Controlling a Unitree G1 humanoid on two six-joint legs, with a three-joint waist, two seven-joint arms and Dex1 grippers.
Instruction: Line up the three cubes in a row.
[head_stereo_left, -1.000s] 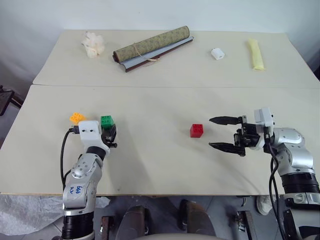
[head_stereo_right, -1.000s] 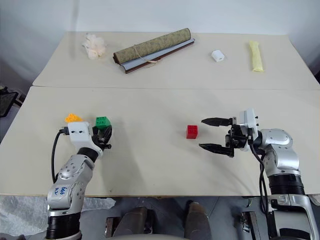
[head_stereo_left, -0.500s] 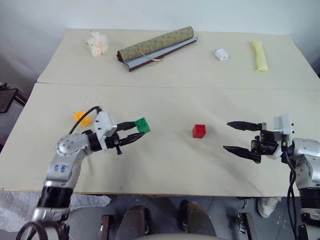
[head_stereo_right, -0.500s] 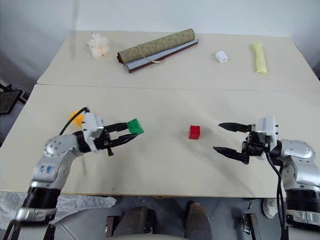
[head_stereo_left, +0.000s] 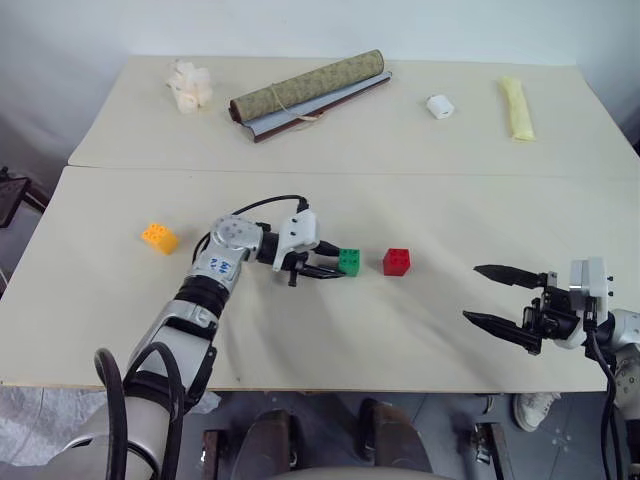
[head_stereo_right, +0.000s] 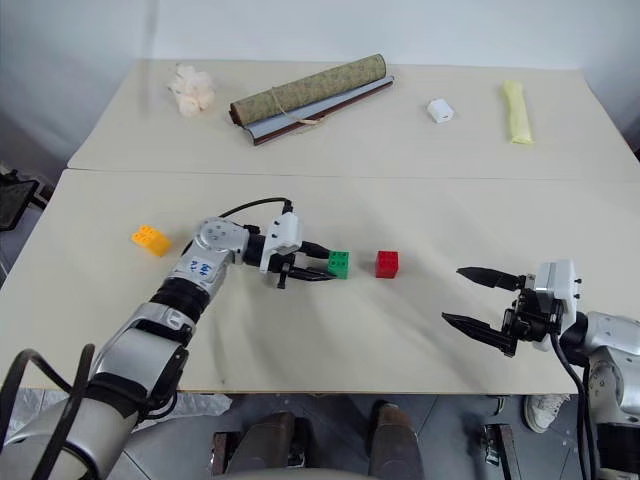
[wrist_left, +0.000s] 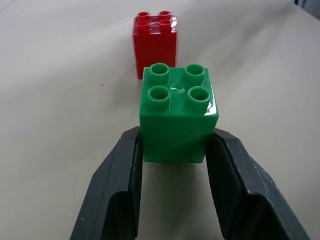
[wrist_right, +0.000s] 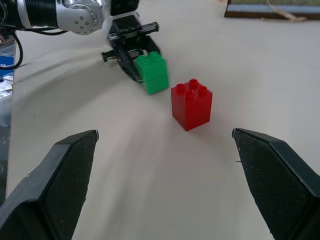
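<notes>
My left gripper (head_stereo_left: 335, 266) is shut on the green cube (head_stereo_left: 349, 261), its two fingers (wrist_left: 125, 190) clamping the cube's sides low over the table. The red cube (head_stereo_left: 396, 261) stands on the table just to the right of the green one, a small gap apart, and sits beyond it in the left wrist view (wrist_left: 155, 42). The orange-yellow cube (head_stereo_left: 159, 238) lies alone at the far left. My right gripper (head_stereo_left: 473, 293) hovers open and holds nothing, well to the right of the red cube (wrist_right: 191, 104), pointing toward it.
On the far table lie a rolled mat (head_stereo_left: 305, 90), a crumpled white lump (head_stereo_left: 188, 85), a small white block (head_stereo_left: 437, 105) and a long pale yellow piece (head_stereo_left: 515, 108). A seam (head_stereo_left: 320, 172) divides the two tabletops.
The left gripper swung right, carrying the green cube from beside the orange-yellow cube to just left of the red one. The right gripper drew back to the right, still open.
</notes>
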